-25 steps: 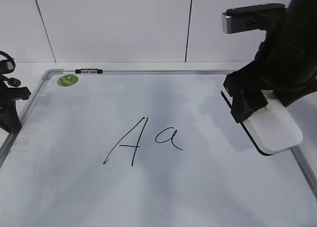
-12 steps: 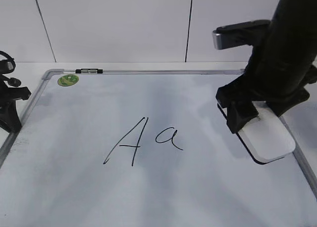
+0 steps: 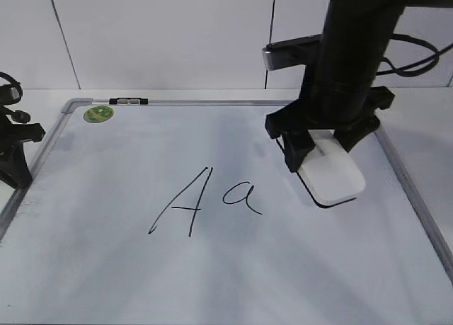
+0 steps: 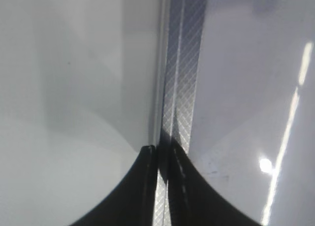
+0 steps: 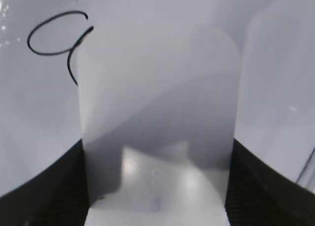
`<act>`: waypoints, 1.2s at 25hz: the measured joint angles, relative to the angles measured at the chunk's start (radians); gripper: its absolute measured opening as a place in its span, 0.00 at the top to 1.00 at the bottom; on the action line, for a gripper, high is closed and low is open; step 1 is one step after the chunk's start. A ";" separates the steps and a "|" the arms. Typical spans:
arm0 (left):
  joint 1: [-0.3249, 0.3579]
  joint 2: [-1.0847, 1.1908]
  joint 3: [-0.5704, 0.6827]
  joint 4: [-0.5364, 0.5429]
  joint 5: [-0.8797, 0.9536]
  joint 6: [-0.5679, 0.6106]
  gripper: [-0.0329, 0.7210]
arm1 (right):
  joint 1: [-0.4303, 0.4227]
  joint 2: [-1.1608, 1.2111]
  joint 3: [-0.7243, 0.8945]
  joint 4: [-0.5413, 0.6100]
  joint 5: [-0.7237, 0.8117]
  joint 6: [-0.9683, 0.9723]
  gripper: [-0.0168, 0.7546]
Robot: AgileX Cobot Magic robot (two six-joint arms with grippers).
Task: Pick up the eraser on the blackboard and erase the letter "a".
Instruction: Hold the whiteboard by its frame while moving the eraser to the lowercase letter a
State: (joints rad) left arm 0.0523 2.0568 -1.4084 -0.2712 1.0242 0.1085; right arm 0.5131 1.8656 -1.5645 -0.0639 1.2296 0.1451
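Note:
The blackboard (image 3: 106, 282) is a white dry-erase board with a silver frame, lying flat. On it are a tall capital "A" (image 3: 180, 204) and the small letter "a" (image 3: 242, 197) to its right. My right gripper (image 3: 320, 149) is shut on the white eraser (image 3: 334, 176) and holds it just right of the "a", close to the board. In the right wrist view the eraser (image 5: 157, 108) fills the middle between the jaws, and the "a" (image 5: 56, 36) lies at the upper left, partly hidden by the eraser. My left gripper (image 4: 162, 154) is shut over the board's left frame (image 4: 179, 73).
A green sticker (image 3: 98, 114) and a small black-and-silver clip (image 3: 127, 100) sit at the board's far left corner. The left arm (image 3: 13, 148) stands at the board's left edge. A white wall rises behind the board. A cable (image 3: 414, 52) hangs by the right arm.
My right gripper has carried the eraser leftward from the board's right edge toward the "a". The left arm has not moved.

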 joint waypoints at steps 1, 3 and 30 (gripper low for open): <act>0.000 0.000 0.000 0.000 0.000 0.000 0.91 | 0.000 0.021 -0.022 0.000 -0.002 0.000 0.29; 0.000 0.000 0.000 0.000 0.000 0.000 0.91 | 0.000 0.065 -0.060 0.003 -0.002 -0.006 0.29; 0.000 0.000 0.000 -0.006 -0.006 0.002 0.91 | 0.001 0.290 -0.138 0.090 -0.008 -0.060 0.29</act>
State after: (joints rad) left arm 0.0523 2.0568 -1.4084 -0.2770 1.0186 0.1101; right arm 0.5140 2.1559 -1.7029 0.0266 1.2215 0.0855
